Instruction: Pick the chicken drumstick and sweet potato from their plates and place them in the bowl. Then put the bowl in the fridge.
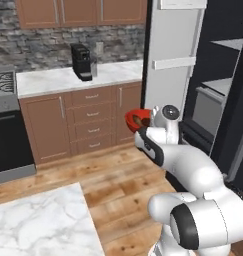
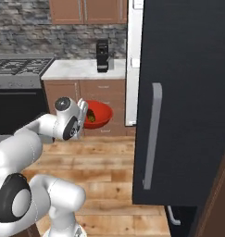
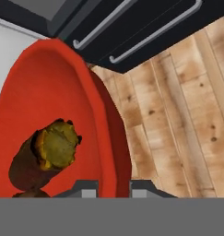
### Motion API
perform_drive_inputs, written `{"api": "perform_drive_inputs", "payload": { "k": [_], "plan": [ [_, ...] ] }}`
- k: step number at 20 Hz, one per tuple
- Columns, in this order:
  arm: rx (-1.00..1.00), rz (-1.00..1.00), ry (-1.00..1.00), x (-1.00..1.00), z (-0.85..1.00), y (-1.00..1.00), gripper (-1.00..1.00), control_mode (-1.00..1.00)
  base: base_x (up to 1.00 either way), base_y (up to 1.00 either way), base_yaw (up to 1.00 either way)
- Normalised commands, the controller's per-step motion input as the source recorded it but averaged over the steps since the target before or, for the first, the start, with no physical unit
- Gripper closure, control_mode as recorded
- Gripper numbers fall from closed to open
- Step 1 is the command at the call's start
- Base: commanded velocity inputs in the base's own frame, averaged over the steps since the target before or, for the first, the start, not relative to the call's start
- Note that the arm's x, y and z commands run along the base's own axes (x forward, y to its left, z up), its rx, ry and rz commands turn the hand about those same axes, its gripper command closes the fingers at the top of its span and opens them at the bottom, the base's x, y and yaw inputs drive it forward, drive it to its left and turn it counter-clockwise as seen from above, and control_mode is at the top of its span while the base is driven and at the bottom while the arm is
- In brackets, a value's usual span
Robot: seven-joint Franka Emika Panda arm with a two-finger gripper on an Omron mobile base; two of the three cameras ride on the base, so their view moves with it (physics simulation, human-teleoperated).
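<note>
My gripper (image 3: 114,186) is shut on the rim of the red-orange bowl (image 3: 49,101), which I hold tilted in the air. In the left base view the bowl (image 1: 136,120) hangs just ahead of the hand, beside the open fridge (image 1: 218,90). The bowl (image 2: 99,115) also shows in the right base view in front of the gripper (image 2: 84,114). A brown sweet potato (image 3: 51,150) with a yellowish cut end lies in the bowl. A darker brown piece (image 3: 26,193) lies under it; I cannot tell whether it is the chicken drumstick. The plates are out of view.
The fridge's pale door lining (image 1: 173,55) stands open left of the grey shelves. Lower drawers with silver bar handles (image 3: 145,27) lie just beyond the bowl. A black door (image 2: 183,92) looms close on the right. A coffee machine (image 1: 82,61) sits on the counter; a marble island corner (image 1: 38,220) is near left.
</note>
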Motion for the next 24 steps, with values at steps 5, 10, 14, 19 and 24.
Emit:
{"api": "perform_drive_inputs", "payload": {
  "k": [5, 10, 14, 19, 24],
  "plan": [
    [0.0, 0.0, 0.0, 0.0, 0.0, 0.0, 1.0, 1.0, 0.64, -0.03, 0.05],
    [0.0, 0.0, 0.0, 0.0, 0.0, 0.0, 1.0, 1.0, 0.55, -0.02, -0.15],
    [0.0, 0.0, 0.0, 0.0, 0.0, 0.0, 1.0, 1.0, 0.1, -0.02, -0.5],
    [0.0, 0.0, 0.0, 0.0, 0.0, 0.0, 1.0, 1.0, -0.02, -0.01, -0.47],
    [0.0, 0.0, 0.0, 0.0, 0.0, 0.0, 1.0, 1.0, 0.47, 0.3, -0.2]
  ]
}}
